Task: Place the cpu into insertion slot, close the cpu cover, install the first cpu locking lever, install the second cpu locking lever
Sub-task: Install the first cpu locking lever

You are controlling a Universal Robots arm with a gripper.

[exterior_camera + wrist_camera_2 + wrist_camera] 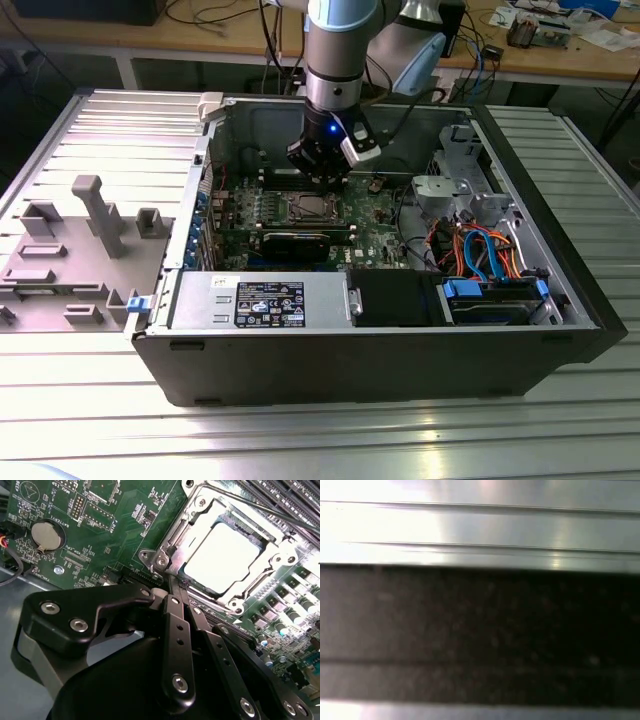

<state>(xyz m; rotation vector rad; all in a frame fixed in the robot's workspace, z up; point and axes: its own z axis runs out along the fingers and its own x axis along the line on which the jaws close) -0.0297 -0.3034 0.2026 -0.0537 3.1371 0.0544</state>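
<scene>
The cpu (222, 555), a bright silver square, lies in the insertion slot (315, 208) on the green motherboard (115, 525). The cpu cover (187, 522), a silver frame, lies flat around the chip. A thin locking lever rod (280, 516) runs along the far side of the socket. My gripper (172, 582) hangs low over the board with its black fingers (176, 625) pressed together, tips at the socket's corner by a small wire hook (151, 566). I see nothing held between them. In the exterior view the gripper (322, 180) is just behind the socket inside the open case.
A round coin battery (45, 535) sits on the board away from the socket. The case (400, 360) holds a power supply (265, 300) at the front and a drive bay with blue and orange cables (490, 255). A grey fixture tray (70, 240) lies at the exterior view's left.
</scene>
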